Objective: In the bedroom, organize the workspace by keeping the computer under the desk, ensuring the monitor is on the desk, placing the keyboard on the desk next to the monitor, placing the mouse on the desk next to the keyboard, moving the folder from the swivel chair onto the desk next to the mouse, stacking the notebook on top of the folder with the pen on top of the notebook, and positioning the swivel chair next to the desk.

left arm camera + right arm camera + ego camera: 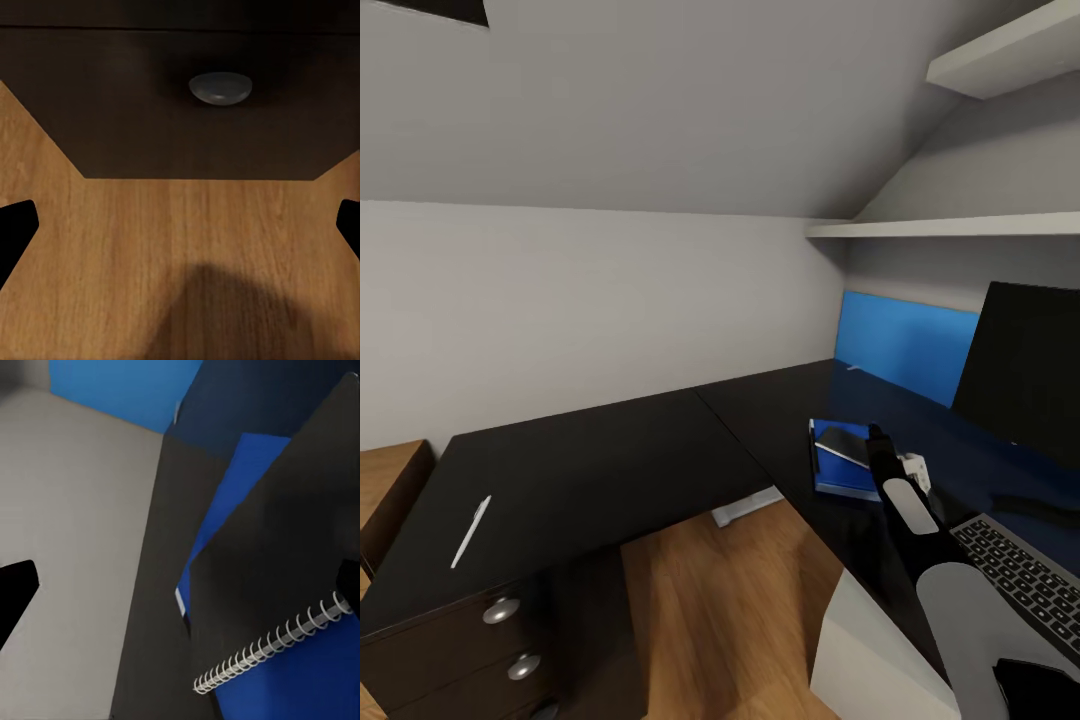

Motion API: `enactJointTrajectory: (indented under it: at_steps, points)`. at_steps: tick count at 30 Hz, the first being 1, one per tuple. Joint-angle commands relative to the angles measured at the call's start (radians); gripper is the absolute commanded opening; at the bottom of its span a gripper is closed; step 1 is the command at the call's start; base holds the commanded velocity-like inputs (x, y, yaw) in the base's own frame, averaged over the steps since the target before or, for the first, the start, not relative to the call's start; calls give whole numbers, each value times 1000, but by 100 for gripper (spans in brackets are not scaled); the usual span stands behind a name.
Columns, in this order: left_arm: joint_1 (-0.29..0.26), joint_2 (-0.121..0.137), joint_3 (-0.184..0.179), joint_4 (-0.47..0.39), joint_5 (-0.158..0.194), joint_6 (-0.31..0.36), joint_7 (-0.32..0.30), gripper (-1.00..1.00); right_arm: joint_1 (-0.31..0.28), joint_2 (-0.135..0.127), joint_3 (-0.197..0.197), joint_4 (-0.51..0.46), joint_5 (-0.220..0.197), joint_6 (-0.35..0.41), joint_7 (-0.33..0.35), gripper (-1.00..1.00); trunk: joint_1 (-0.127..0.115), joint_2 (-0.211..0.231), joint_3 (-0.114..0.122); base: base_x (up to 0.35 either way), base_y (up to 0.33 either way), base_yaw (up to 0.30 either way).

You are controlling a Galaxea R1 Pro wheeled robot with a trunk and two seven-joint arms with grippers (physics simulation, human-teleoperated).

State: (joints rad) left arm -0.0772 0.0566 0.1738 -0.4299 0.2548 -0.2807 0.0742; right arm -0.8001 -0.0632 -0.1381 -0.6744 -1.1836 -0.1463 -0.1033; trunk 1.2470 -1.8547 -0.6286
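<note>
Notebook (847, 443) lies on the folder (838, 475) near the worktop (780, 420) front edge. Our right end effector (874, 432) hovers spread above it. Pen (471, 531) lies on the drawer unit (560, 470): light, thin, rolls easily; we'd pinch it mid-length.

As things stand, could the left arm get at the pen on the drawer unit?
Probably yes: the pen lies in the open on the drawer unit, nothing near it, though the arm hangs low, facing a knob.
</note>
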Motion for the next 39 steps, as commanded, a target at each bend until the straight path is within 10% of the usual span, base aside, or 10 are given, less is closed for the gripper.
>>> enactJointTrajectory:
  at_steps: [1, 26, 34, 39]
  points:
    - [0, 0, -2, 0, 7, -3, 1, 100, 0, 2, 2, -18, -11, -4, 0, 100, 0, 0, -1, 0, 0, 0]
    - [0, 0, -2, 0, 7, -3, 4, 100, 2, 92, 30, -72, -9, -7, 2, 100, 0, 0, 4, 0, 0, 170]
    - [-1, 0, -3, 0, 7, -2, 4, 100, 6, 136, 104, -66, 21, -31, -1, 100, 0, 0, 9, 0, 0, 274]
    - [-1, -1, -2, 0, 7, -2, 4, 100, 8, 182, 218, 2, 143, -138, -2, 100, 0, 0, 12, 0, 0, 274]
